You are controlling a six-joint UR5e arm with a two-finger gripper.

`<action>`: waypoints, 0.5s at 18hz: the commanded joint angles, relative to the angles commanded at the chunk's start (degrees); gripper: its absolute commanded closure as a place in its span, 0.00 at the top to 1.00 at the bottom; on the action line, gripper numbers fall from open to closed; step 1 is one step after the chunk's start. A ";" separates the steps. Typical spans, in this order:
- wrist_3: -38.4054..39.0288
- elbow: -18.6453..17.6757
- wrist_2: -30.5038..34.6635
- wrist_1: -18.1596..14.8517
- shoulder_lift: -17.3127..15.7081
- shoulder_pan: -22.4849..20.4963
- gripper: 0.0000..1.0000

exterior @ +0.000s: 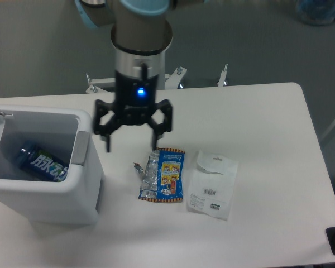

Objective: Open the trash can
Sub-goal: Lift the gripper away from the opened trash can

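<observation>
White table (268,111), grey floor behind. Trash can (85,184) at the table's left edge, lid up, a blue can (43,163) lying inside. Gripper (131,146) just right of it, fingers spread, holding nothing. Blue snack packet (163,174) and clear bag (213,183) beside each other mid-table.

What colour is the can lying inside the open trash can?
Blue with white lettering, seen best in the fixed camera view, at the bottom of the white trash can.

Trash can (44,206) lid cut off at left edge
</observation>
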State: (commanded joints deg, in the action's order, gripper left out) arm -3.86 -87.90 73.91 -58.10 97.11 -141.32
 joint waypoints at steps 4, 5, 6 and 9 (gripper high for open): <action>-8.76 1.85 4.21 -0.17 3.25 -3.52 1.00; -11.92 1.68 5.09 -0.52 3.43 -4.48 1.00; -14.91 1.68 5.97 -0.79 3.52 -5.45 1.00; -22.66 1.33 8.43 -0.97 4.23 -7.74 1.00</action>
State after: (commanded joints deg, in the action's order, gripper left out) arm -26.52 -86.57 82.34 -59.06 101.34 -149.06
